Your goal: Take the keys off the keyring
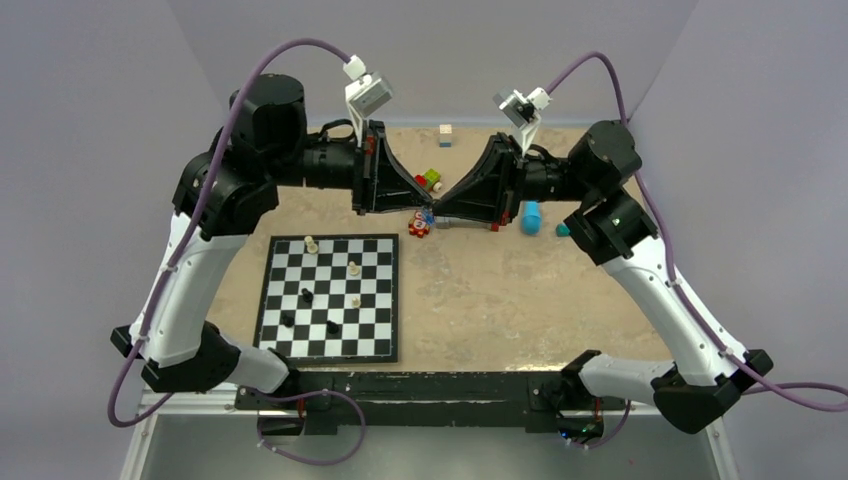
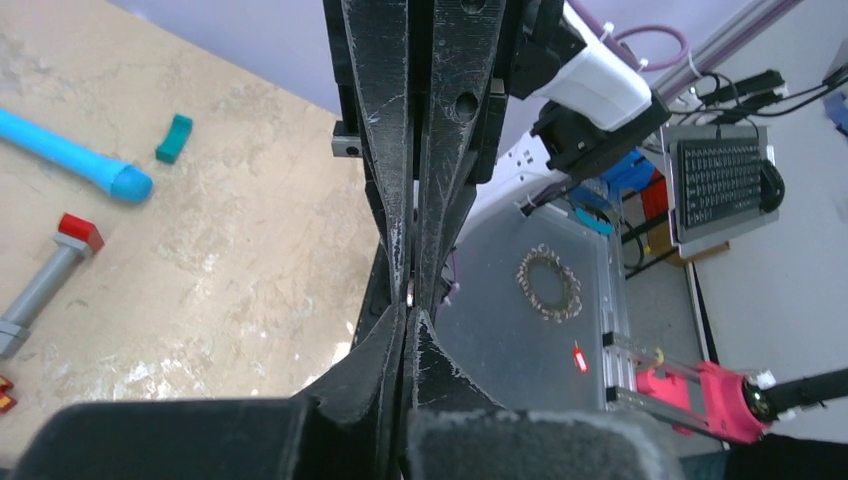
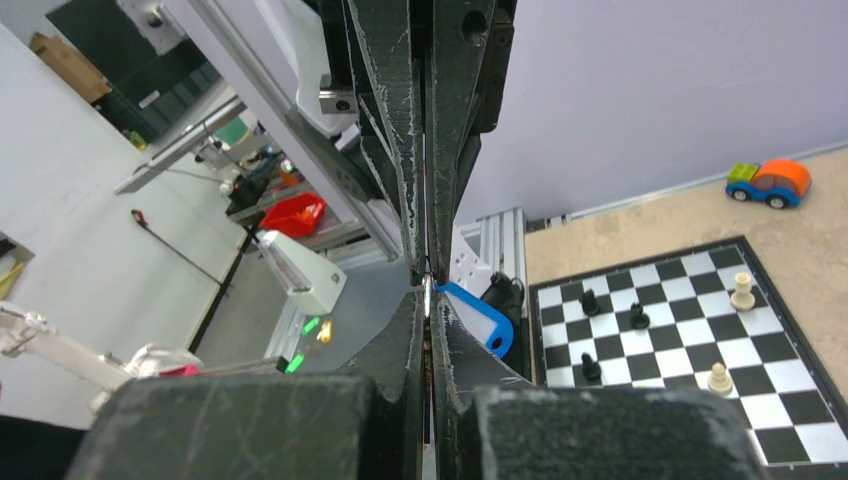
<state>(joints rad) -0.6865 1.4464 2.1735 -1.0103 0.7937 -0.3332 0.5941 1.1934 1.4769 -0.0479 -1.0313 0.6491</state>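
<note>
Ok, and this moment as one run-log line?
right gripper: shut on keyring, blue tag beside tips | left gripper: shut, tip to tip with right gripper, hold unclear | keys: not visible

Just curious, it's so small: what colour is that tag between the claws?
The keyring tag is blue with a pale centre; clearest in the right wrist view.

Tip to tip above the desk (image 1: 500, 290), just behind the chessboard's (image 1: 330, 297) far right corner: left fingers (image 1: 405, 192) from the left, right fingers (image 1: 468, 196) from the right, keyring (image 3: 480, 318) at the junction. Further right, a cylinder (image 1: 531, 216); at the far edge, a block (image 1: 446, 134).
</note>
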